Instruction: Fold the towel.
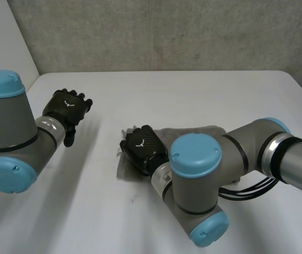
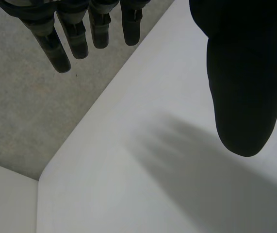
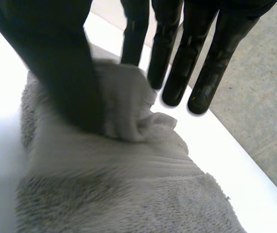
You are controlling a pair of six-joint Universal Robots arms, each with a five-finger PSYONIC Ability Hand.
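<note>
Head view: white tabletop (image 1: 166, 95) set against a rough grey wall (image 1: 166, 32); a white panel (image 1: 2, 37) stands at the corner beside the left arm.
Towel (image 1: 201, 130): grey terry, bunched near the tabletop's middle, partly under the right arm.
Right robot hand (image 1: 143, 148): on the cloth's end nearer the left arm; thumb (image 3: 60, 63) pinches a raised fold against straight fingers.
Left robot hand (image 1: 69, 108): well apart from the cloth, over bare tabletop; fingers (image 2: 75, 34) straight, holding nothing.

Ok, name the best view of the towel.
Right wrist view: the towel is close up, a fold pinched by the right hand. Head view has it partly behind the right arm. Left wrist view faces the table.
</note>
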